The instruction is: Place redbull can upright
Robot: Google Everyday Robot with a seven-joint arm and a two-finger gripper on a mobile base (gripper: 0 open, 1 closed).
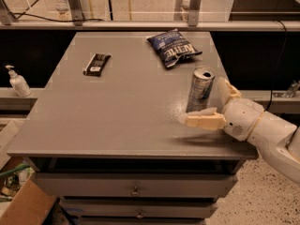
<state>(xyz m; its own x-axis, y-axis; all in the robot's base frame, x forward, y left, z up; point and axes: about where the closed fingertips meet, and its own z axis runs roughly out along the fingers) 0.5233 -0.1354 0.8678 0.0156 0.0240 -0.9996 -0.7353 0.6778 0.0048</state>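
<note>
The redbull can (pixel 200 88), slim, silver and blue, stands upright on the grey table (pixel 126 107) near its right edge, top open end showing. My gripper (pixel 211 103) is open around the space just right of and in front of the can. One cream finger (pixel 201 120) lies low in front of the can and the other (pixel 227 90) stands behind its right side. Neither finger presses the can.
A dark blue crinkled chip bag (pixel 173 47) lies at the back right of the table. A small black bar (pixel 96 63) lies at the back left. A soap dispenser (pixel 18 81) stands on a ledge to the left. Drawers sit under the table front.
</note>
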